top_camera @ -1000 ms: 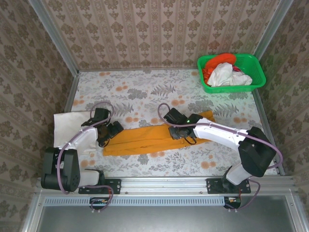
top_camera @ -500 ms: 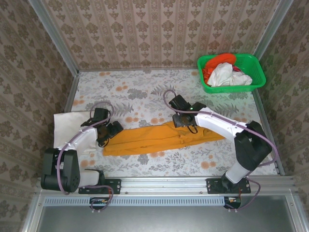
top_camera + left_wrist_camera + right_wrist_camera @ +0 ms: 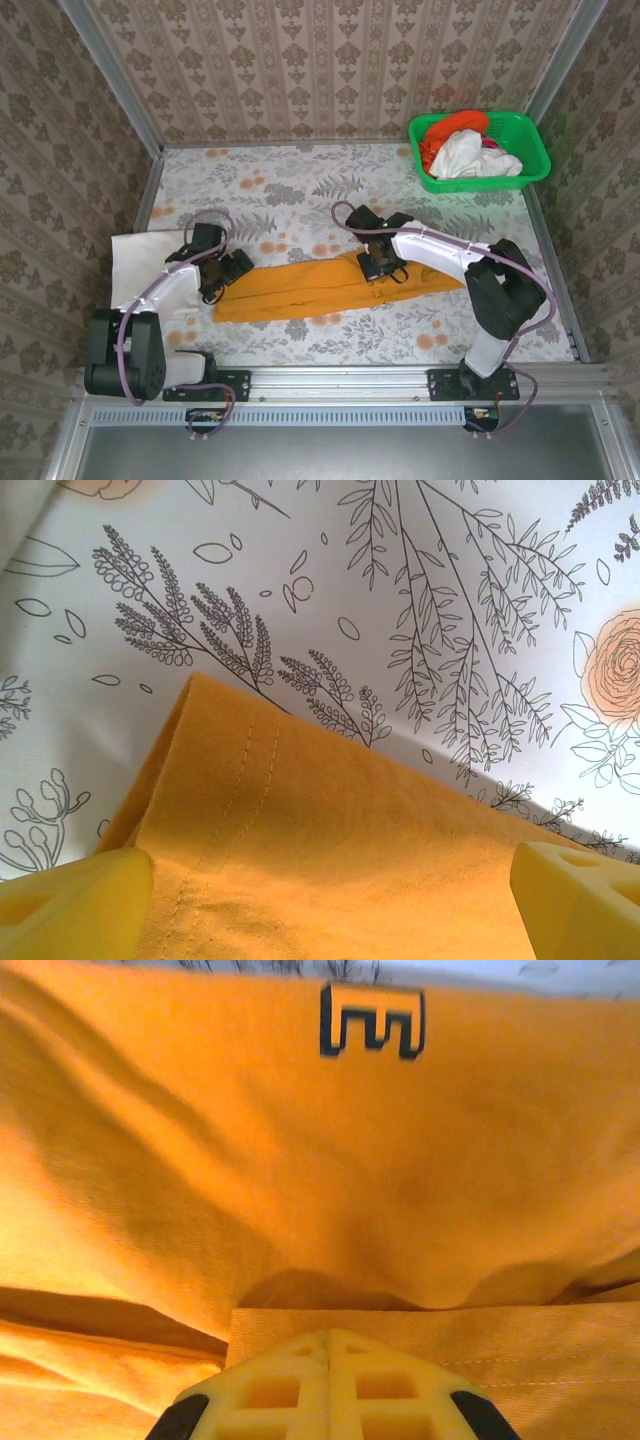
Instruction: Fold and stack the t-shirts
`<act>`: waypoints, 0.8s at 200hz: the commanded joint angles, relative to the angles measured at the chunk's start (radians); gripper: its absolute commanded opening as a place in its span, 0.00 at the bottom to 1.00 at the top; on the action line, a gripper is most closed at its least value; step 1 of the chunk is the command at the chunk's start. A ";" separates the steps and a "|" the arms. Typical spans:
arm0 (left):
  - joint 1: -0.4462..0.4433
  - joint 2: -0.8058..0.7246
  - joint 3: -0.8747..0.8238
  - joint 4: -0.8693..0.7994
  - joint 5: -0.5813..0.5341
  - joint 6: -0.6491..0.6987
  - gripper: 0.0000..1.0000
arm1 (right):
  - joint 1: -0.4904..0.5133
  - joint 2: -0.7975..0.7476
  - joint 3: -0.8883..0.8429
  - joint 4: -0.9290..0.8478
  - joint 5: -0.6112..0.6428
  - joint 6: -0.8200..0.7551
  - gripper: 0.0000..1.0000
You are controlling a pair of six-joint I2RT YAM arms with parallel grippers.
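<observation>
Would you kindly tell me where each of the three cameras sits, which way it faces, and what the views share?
Top external: above and behind the robot, looking down on the table; the whole robot shows, left gripper and right gripper at the orange t-shirt.
Left wrist: on that wrist, looking down at the t-shirt's hem on the table, between its open yellow fingers.
Right wrist: close over the t-shirt, its own fingers shut together.
Shared: all three show the orange t-shirt.

Right pincer (image 3: 382,267) back nearer from the far hem, jaws newly together on the amber-orange t-shirt (image 3: 300,290).
</observation>
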 commanded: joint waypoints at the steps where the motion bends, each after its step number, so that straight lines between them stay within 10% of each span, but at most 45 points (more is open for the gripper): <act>1: 0.006 0.005 0.004 -0.006 0.000 0.024 0.93 | 0.008 -0.098 0.030 0.027 0.075 -0.019 0.00; 77: 0.007 0.004 0.001 -0.001 0.000 0.023 0.93 | 0.023 -0.194 -0.071 0.230 0.074 -0.049 0.00; 102: 0.007 0.001 0.006 -0.006 0.001 0.025 0.93 | 0.028 -0.113 -0.031 0.149 0.029 -0.034 0.51; 160: 0.009 -0.001 -0.002 -0.002 0.001 0.023 0.93 | 0.031 -0.014 -0.076 0.110 0.013 -0.023 0.38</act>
